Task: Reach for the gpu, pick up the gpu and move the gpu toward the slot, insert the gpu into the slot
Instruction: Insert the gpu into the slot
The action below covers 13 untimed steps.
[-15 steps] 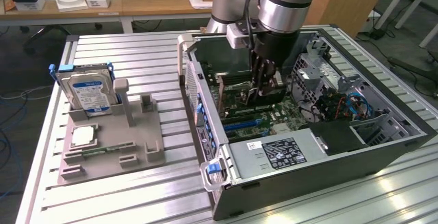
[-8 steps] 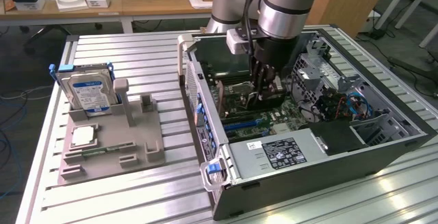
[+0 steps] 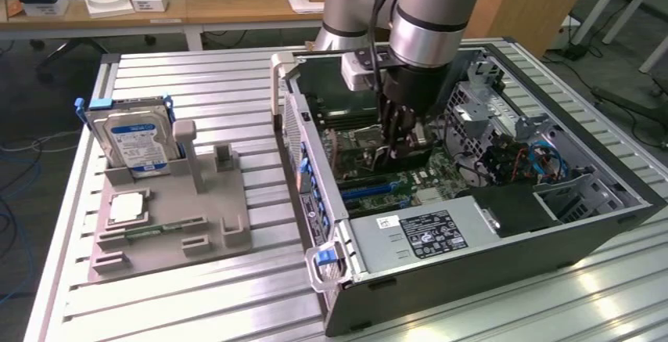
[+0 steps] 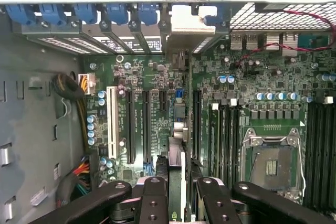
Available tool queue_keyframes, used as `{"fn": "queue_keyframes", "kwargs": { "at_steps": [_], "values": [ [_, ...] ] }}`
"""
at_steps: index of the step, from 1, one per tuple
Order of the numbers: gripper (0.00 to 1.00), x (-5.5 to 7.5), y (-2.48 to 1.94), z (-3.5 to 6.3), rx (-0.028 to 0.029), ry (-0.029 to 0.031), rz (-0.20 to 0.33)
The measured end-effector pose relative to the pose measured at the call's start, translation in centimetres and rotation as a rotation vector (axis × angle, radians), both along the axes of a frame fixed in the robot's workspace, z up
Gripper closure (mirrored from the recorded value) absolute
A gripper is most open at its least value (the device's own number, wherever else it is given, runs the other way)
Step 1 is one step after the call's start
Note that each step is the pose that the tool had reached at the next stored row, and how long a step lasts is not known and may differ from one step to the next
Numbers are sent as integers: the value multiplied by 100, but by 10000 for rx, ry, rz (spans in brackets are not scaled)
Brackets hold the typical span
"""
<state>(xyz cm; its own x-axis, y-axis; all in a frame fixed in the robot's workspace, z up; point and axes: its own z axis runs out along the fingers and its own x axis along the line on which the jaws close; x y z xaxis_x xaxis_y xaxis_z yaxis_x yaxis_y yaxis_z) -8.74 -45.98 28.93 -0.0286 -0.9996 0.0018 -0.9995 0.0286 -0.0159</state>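
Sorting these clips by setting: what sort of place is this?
Likely a robotics lab bench: an open computer case on a slatted aluminium table, a parts fixture holding a hard drive, cluttered wooden desks behind.

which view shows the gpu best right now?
The wrist view: the gpu runs edge-on from between the gripper fingers to its pale bracket at the case wall, above the motherboard slots. In the exterior view, the arm inside the computer case partly hides it.
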Motion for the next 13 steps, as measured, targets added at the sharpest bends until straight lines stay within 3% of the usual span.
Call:
{"fn": "queue_keyframes", "kwargs": {
  "at_steps": [13],
  "values": [
    [74, -66, 0, -205, 0, 0, 0]
  ]
}}
